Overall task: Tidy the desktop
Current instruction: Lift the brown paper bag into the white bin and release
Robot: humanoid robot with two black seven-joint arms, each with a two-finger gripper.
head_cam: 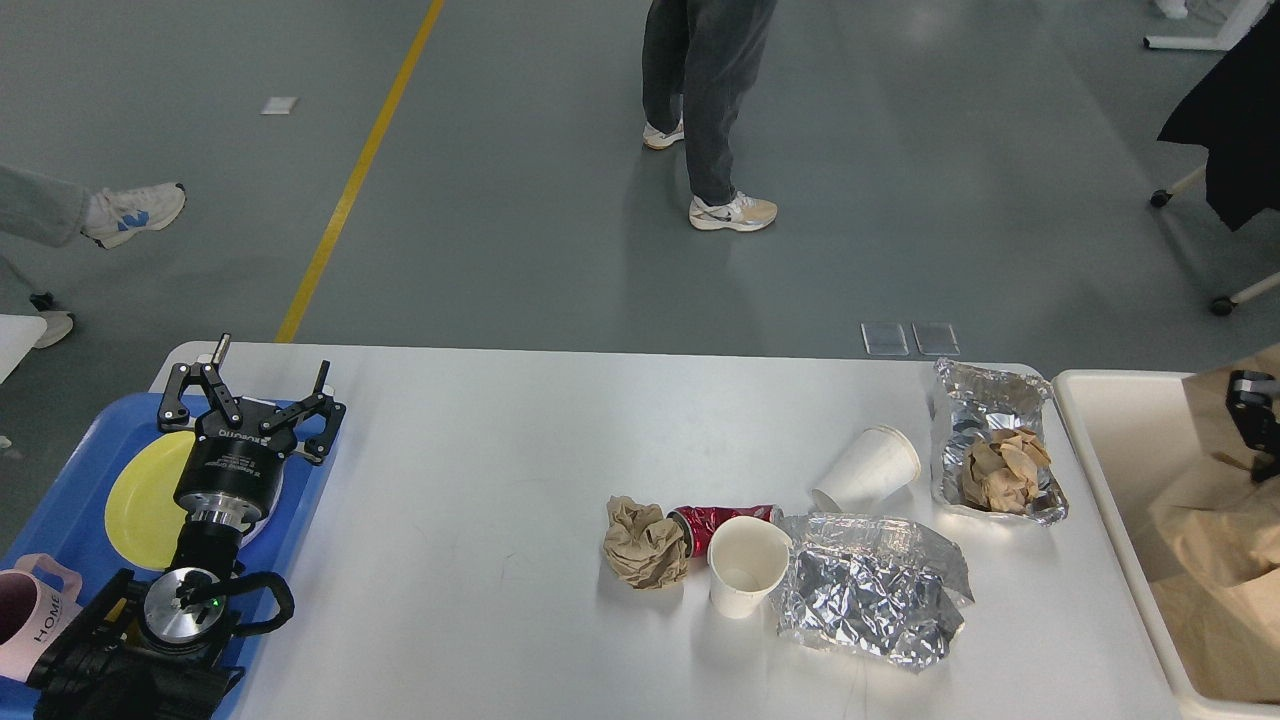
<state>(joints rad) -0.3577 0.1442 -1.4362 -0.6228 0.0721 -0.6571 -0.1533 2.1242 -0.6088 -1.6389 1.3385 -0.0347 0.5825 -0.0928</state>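
The white desktop carries litter at its right half: a crumpled brown paper ball, a crushed red can, an upright white paper cup, a crumpled foil sheet, a tipped white cup and a foil tray holding brown paper. My left gripper stands open over the blue tray's far end, empty. My right gripper shows only partly at the right edge, over the cream bin, shut on a large brown paper bag that hangs into the bin.
A blue tray at the left holds a yellow plate and a pink mug. The cream bin stands off the desktop's right end. People stand on the floor beyond the desktop.
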